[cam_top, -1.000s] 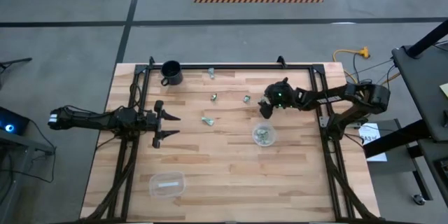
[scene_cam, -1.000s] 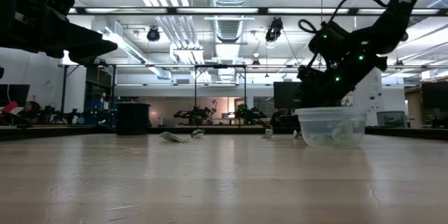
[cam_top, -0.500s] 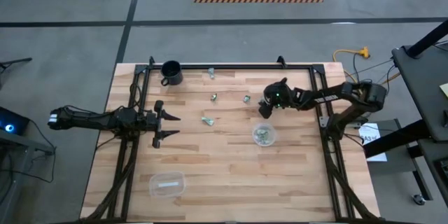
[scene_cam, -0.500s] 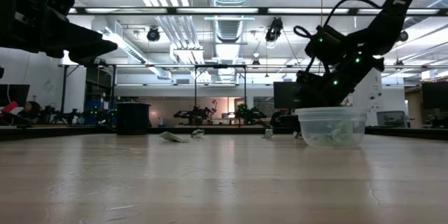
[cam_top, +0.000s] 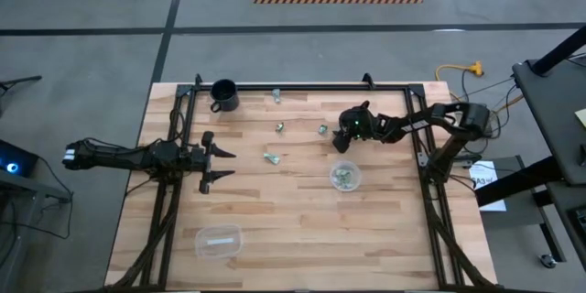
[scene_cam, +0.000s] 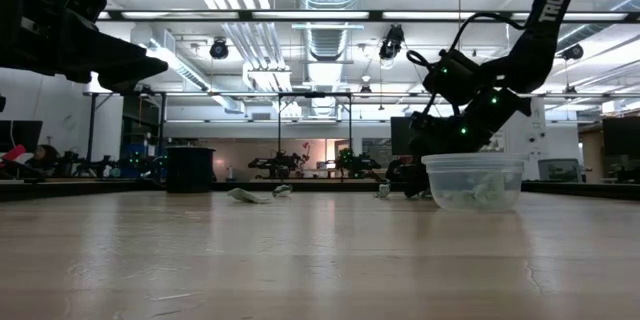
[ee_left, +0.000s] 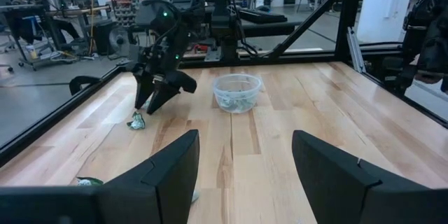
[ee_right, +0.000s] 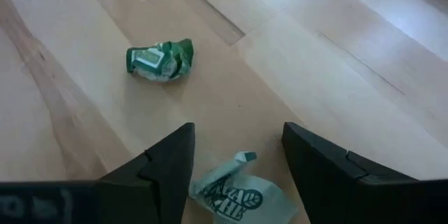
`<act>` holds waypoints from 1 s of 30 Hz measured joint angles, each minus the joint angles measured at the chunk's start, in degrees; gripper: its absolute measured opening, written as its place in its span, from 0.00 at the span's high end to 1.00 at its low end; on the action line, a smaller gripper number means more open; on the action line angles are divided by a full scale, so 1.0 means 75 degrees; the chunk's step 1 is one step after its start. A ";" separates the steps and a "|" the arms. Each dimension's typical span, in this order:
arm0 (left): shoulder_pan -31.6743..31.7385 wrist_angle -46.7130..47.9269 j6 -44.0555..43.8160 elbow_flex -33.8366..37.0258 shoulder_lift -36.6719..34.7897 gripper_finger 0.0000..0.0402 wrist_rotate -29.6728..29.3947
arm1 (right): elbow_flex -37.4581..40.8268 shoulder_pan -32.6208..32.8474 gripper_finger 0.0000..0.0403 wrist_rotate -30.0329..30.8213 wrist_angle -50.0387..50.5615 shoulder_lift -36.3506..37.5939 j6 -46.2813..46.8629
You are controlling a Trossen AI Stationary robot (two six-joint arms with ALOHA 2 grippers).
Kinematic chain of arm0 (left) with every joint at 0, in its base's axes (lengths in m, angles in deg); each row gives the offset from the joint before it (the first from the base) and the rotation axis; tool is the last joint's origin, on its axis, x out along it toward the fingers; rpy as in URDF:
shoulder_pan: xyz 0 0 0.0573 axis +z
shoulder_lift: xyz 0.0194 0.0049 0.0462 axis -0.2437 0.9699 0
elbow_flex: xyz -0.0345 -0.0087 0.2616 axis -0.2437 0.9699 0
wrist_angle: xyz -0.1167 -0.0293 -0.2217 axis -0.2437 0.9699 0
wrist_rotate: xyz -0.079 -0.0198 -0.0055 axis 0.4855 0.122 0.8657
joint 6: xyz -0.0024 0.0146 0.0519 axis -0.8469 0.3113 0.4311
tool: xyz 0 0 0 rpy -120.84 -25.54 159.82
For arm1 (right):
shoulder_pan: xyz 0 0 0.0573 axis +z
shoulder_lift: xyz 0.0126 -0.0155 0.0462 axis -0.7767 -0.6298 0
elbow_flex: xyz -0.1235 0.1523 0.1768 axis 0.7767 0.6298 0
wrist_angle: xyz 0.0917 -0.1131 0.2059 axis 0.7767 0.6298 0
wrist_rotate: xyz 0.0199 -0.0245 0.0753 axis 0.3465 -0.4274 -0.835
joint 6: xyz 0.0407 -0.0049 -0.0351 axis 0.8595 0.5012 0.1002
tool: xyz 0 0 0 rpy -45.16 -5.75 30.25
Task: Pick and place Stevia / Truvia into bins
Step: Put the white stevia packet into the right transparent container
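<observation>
Right end effector (cam_top: 341, 137): it's slid away from the cup, toward the far-side packets, and dropped low over the counter (cam_top: 302, 211). Fingers parted, nothing between them yet, though narrower than a second back.
Target packet (ee_right: 236, 194): lying flat on the wood right between the right fingers (ee_right: 162, 164), green logo up, not gripped.
Second packet (ee_right: 159, 59): crumpled, just ahead of that one, apart from it.
Same pair from above: one hidden under the right end effector, one just beside it.
Other packets: one nearer the middle (cam_top: 272, 157), one at the far edge (cam_top: 276, 97); none have shifted.
Cup (cam_top: 345, 177): round clear bin, several packets inside, still close beside the right arm.
Tub (cam_top: 218, 240): near-left of the counter, a white strip inside, unchanged.
Mug (cam_top: 222, 94): far-left corner, same spot.
Left end effector (cam_top: 218, 164): parked at the left side, jaws spread and empty, no movement.
</observation>
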 joint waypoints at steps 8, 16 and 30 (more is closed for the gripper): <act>0.0001 0.0002 0.0000 0.0000 0.0000 0.47 0.0000 | 0.0064 0.0006 0.51 -0.0081 0.1299 0.0809 0.0085; 0.0000 0.0000 0.0000 0.0000 0.0000 0.47 -0.0001 | 0.0147 0.0006 0.51 -0.0104 0.1392 0.0899 -0.0065; 0.0001 0.0000 0.0000 0.0000 0.0000 0.47 -0.0001 | 0.0121 -0.0015 0.35 -0.0566 0.1415 0.0917 -0.0858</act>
